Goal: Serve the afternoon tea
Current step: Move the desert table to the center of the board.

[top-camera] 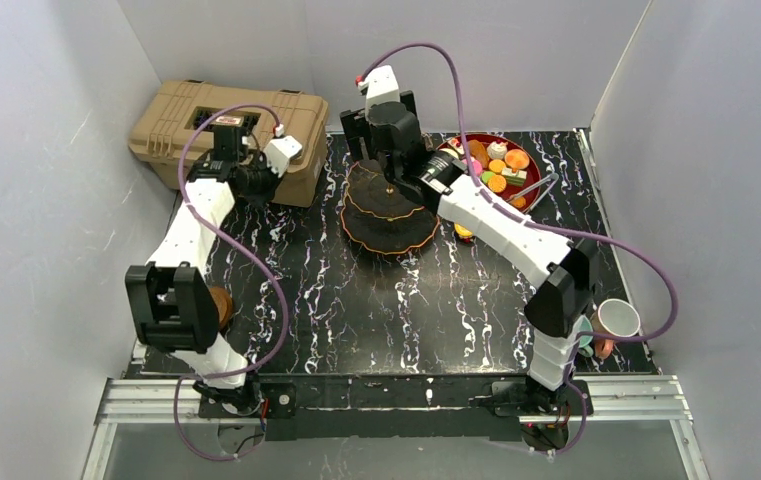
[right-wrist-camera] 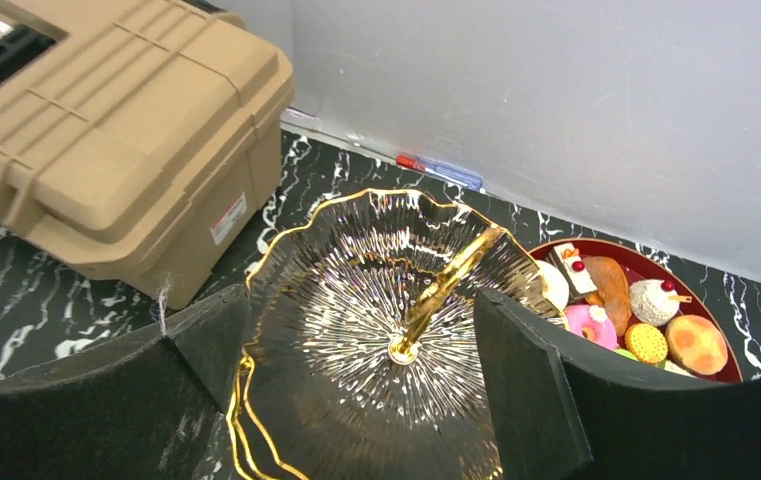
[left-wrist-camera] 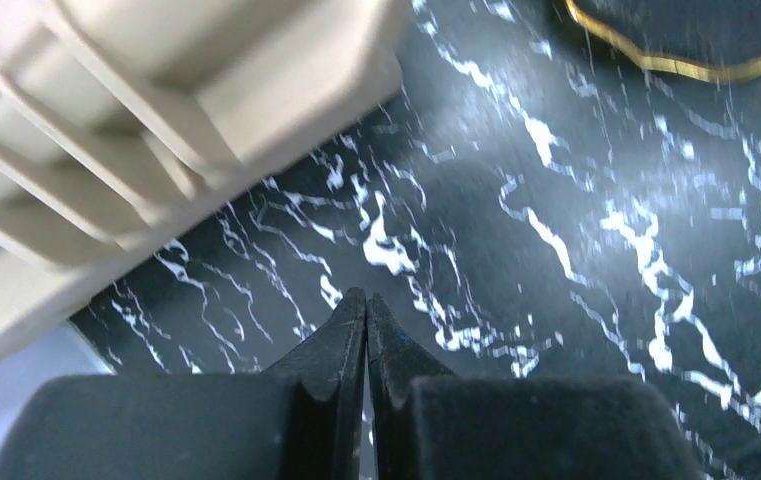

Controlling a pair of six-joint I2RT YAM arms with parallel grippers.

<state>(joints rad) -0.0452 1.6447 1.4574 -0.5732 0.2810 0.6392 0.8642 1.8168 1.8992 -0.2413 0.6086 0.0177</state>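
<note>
Evidently little is served: my right gripper [right-wrist-camera: 356, 340] hangs spread wide over the bare top tier of the stand [top-camera: 388, 215] at mid-table, my left gripper [left-wrist-camera: 367, 310] is closed on nothing beside the case [left-wrist-camera: 156, 120], and the sweets [top-camera: 497, 166] lie in the red dish [right-wrist-camera: 656, 262], a cup [top-camera: 616, 318] at the right edge.

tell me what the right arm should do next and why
Probably lift the right gripper clear of the stand and swing it right to the red bowl. Its jaws are open and empty astride the gold handle, the top tier is bare, and the sweets sit in the bowl.
</note>
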